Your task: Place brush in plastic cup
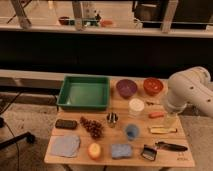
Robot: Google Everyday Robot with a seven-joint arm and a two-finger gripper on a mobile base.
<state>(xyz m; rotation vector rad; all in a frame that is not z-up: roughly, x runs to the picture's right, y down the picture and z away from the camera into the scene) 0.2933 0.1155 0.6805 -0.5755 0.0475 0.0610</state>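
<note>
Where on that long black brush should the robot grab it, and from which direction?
Probably mid-handle. The brush lies flat near the front right corner of the table, squarish head pointing left, slim handle running right. Coming straight down from above and closing across the handle's narrow width suits such a thin, flat-lying shape. The gripper hangs just behind it, over the right side.

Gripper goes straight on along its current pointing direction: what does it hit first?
The gripper, at the wooden table's right side, points down. Probably first the pale yellow flat bar right below it, else bare tabletop; depth unclear.
</note>
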